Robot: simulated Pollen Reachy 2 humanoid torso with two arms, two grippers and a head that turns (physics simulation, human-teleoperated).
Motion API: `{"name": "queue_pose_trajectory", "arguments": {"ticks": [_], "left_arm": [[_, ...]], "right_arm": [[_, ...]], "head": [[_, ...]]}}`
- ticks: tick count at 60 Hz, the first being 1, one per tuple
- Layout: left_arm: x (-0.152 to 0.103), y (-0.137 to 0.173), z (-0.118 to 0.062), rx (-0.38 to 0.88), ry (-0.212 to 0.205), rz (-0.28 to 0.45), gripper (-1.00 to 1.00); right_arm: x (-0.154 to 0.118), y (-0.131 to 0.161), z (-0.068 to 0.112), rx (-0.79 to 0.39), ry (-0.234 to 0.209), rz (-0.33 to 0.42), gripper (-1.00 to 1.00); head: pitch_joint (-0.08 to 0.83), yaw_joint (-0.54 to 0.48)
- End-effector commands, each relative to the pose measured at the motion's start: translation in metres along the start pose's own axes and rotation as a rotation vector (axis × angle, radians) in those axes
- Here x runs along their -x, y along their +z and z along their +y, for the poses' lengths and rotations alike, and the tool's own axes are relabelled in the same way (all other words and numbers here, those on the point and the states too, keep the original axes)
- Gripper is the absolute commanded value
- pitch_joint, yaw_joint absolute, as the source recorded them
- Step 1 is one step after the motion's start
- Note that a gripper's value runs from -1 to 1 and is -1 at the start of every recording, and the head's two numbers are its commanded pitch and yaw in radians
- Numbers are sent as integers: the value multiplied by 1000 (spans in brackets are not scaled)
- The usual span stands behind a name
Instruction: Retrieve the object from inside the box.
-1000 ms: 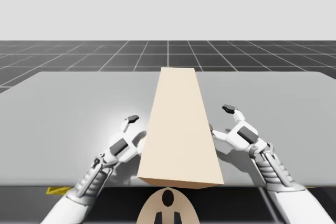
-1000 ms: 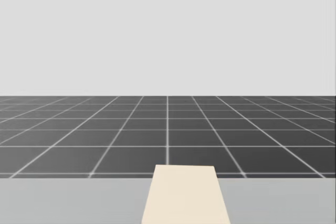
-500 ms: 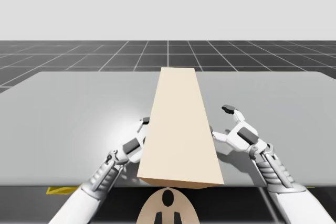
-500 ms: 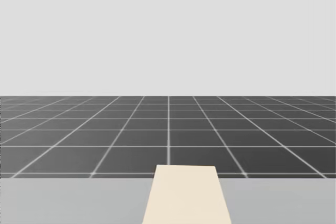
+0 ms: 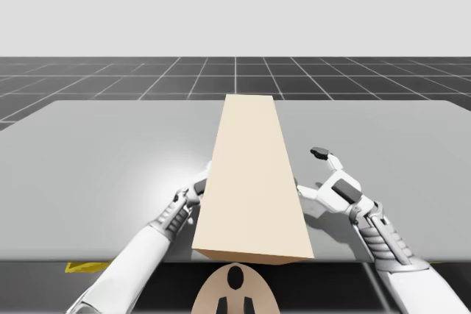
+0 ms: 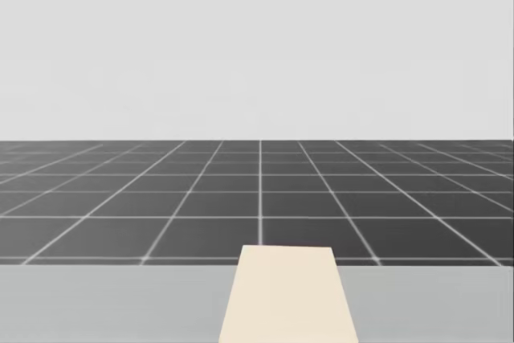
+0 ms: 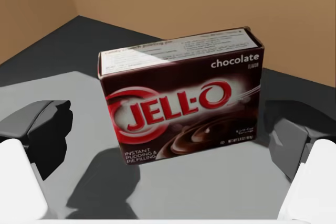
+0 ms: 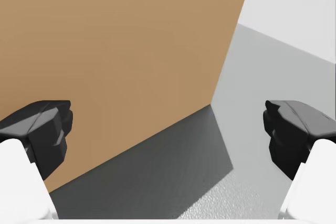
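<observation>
Grey desk point(image 5: 96, 145) under a blank pale backdrop, with dark gridded floor point(image 5: 110, 82) beyond its far edge. Lying lengthwise down the desk's middle, a long tan cardboard box point(image 5: 250, 182), closed on top in the high view, its far end also rising at the bottom of the head view point(image 6: 289, 295).

Inside the box: a dark brown rectangular carton point(image 7: 181, 98) with a red swirl on its face, standing on a long narrow side on the grey bottom, close to the brown inner walls point(image 7: 157, 3).

Left arm point(image 5: 140, 248) entering from the box's left side near the near end, wrist against the wall. Left claw point(image 7: 168, 132) within the box, fingers point(image 7: 47, 129) spread wide, carton just ahead and between them, neither finger touching it, nothing gripped.

Right claw point(image 5: 309, 170) outside, just beside the box's right wall near the near end, fingers point(image 5: 318, 154) wide apart, grasping nothing. From the right wrist, one dark finger point(image 8: 47, 129) in line with the brown outer wall point(image 8: 115, 51), the other out over bare desk; contact with the wall not clear.

Off to the box's left, at the desk's front edge, a small yellow strip point(image 5: 81, 266).
</observation>
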Motion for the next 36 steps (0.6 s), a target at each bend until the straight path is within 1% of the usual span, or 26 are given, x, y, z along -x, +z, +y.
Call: {"name": "queue_pose_trajectory", "arguments": {"ticks": [1, 14, 17, 23, 25, 27, 31, 34, 36], "left_arm": [[-3, -31, -16, 71, 46, -25, -1000], [-5, -49, -14, 114, 55, -25, -1000], [-5, -51, -13, 120, 52, -22, -1000], [-6, -58, -13, 163, 64, -16, -1000], [-6, -60, -13, 192, 74, -14, -1000], [-6, -63, -14, 212, 70, -8, -1000], [-7, -66, -14, 245, 79, -4, -1000], [-7, -69, -15, 258, 71, 0, -1000], [-8, -72, -16, 274, 76, 2, -1000]], "right_arm": [[-1, 1, 0, 2, 3, -2, -1000], [-2, 3, 0, -2, 4, -6, -1000], [-2, 3, 0, -3, 4, -7, -1000], [-3, 3, 0, -6, 5, -9, -1000], [-3, 3, 0, -7, 6, -9, -1000], [-3, 3, 0, -8, 7, -9, -1000], [-3, 3, 0, -11, 8, -12, -1000], [-3, 3, 0, -12, 10, -12, -1000], [-3, 3, 0, -14, 11, -13, -1000]], "head": [[7, 6], [11, -2], [11, -2], [8, -4], [7, -5], [6, -7], [4, -9], [4, -11], [4, -12]]}}
